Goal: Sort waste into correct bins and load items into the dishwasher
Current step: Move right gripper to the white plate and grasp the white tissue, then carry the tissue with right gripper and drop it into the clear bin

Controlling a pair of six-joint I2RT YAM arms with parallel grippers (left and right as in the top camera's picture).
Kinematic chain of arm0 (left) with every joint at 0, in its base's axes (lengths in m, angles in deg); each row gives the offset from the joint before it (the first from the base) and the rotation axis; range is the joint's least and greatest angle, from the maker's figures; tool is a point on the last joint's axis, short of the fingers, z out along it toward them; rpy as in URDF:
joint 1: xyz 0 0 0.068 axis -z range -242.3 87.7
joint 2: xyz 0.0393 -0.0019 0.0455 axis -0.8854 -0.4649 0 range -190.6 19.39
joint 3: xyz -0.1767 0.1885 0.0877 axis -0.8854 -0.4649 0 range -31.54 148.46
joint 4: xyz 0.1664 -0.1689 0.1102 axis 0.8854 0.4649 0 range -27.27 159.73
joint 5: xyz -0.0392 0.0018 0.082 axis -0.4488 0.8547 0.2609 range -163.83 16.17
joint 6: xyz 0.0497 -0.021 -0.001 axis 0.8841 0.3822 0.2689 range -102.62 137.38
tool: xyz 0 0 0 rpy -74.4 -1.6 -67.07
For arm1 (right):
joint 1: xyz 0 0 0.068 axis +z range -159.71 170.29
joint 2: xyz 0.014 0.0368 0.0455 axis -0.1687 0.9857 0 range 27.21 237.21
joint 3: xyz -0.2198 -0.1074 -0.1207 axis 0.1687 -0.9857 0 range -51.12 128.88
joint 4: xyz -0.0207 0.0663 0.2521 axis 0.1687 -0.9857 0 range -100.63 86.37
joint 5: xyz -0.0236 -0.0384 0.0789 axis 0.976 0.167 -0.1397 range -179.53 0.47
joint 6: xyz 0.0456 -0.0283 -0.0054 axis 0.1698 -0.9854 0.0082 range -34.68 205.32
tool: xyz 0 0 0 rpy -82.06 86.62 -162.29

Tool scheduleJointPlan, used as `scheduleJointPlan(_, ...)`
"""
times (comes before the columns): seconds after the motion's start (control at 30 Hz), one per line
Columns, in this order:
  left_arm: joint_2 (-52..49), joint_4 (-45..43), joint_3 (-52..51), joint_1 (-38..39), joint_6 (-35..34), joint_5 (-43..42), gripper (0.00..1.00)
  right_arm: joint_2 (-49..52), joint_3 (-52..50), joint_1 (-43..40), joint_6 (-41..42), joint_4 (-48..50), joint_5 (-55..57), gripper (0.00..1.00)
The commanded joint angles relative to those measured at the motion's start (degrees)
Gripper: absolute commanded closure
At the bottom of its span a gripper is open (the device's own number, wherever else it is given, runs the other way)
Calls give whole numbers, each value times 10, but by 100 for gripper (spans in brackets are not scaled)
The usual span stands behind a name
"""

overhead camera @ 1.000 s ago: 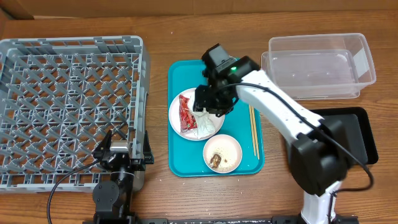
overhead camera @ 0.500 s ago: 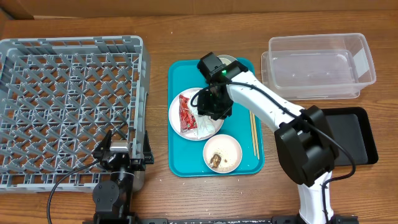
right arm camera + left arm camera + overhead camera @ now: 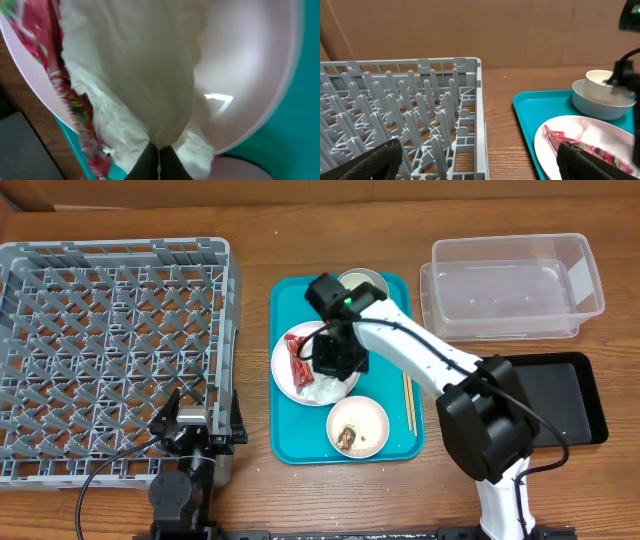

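The right gripper (image 3: 159, 154) is pinched shut on the crumpled white tissue (image 3: 150, 75), which lies on the white plate (image 3: 286, 382) in the centre of the frame, on the teal tray (image 3: 300, 442). The red wrapper (image 3: 298, 358) lies beside the tissue on the same plate. The left gripper (image 3: 197, 423) stands wide and holds nothing, at the lower edge of the grey dish rack (image 3: 110, 350).

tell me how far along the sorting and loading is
Done: nothing yet; the rack, tub and black tray are empty. In hand: the right gripper is shut on the tissue on the plate. Left: wrapper, food lump in its bowl, chopsticks, cup in the other bowl, the plate itself. The left gripper is open by the rack.
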Motion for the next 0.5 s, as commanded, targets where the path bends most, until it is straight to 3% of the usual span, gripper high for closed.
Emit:
scheduleJointPlan(0.0,4,-1,-2,3,-5,3,0,-17,64,-19,-29,-30,33,96)
scheduleJointPlan(0.47,4,-1,-2,3,-5,3,0,-26,224,-47,-44,-125,47,96)
